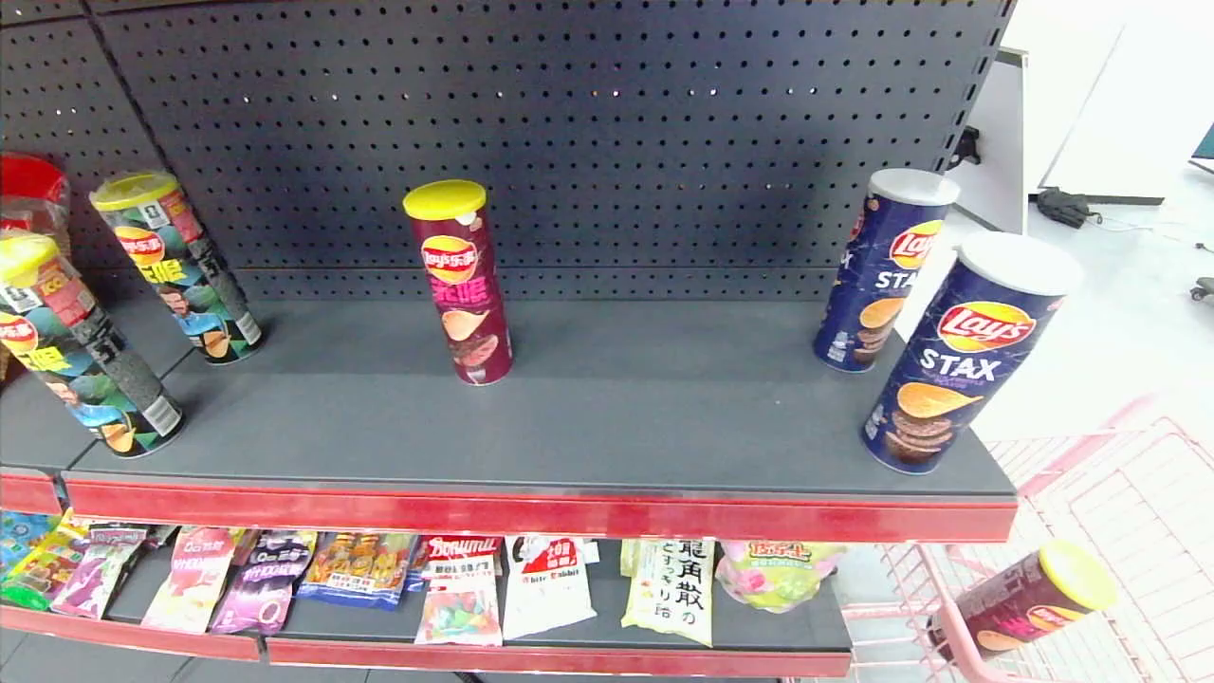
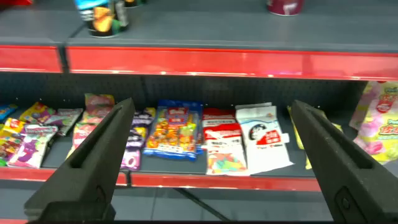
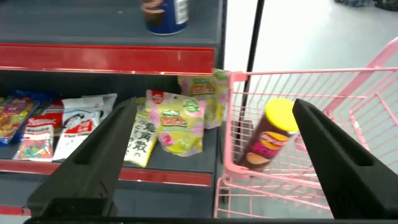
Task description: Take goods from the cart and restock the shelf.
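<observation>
Cart [image 3: 298,73]: pink wire, standing at the right end of the shelves, just beside them
Cart can [image 1: 1029,598]: maroon with a yellow lid, inside the cart, leaning against its wire side with the lid uppermost
Top shelf [image 1: 607,417]: grey deck with a red front strip and a dark pegboard [image 1: 569,114] behind
Shelf can [image 1: 460,285]: maroon, yellow lid, upright near the back at mid-shelf, with bare deck on either side
Blue cans: two with white lids, both upright at the right end; front one [image 1: 963,356] at the front corner, rear one [image 1: 882,270] near it towards the pegboard
Green cans: two with yellow lids at the left end, one [image 1: 76,351] nearer the front, the other [image 1: 180,266] behind it
Lower shelf [image 1: 816,626]: a row of snack bags [image 1: 455,579] leaning back across it
Green bag [image 3: 180,121]: at the lower shelf's right end, just beside the cart's wire
Right jaws: wide apart, holding nothing, low before the lower shelf's right end and the cart
In the way: nothing stands between the right jaws and the cart can
Left jaws: wide apart, holding nothing, facing the bags on the lower shelf, under the top shelf's red strip
</observation>
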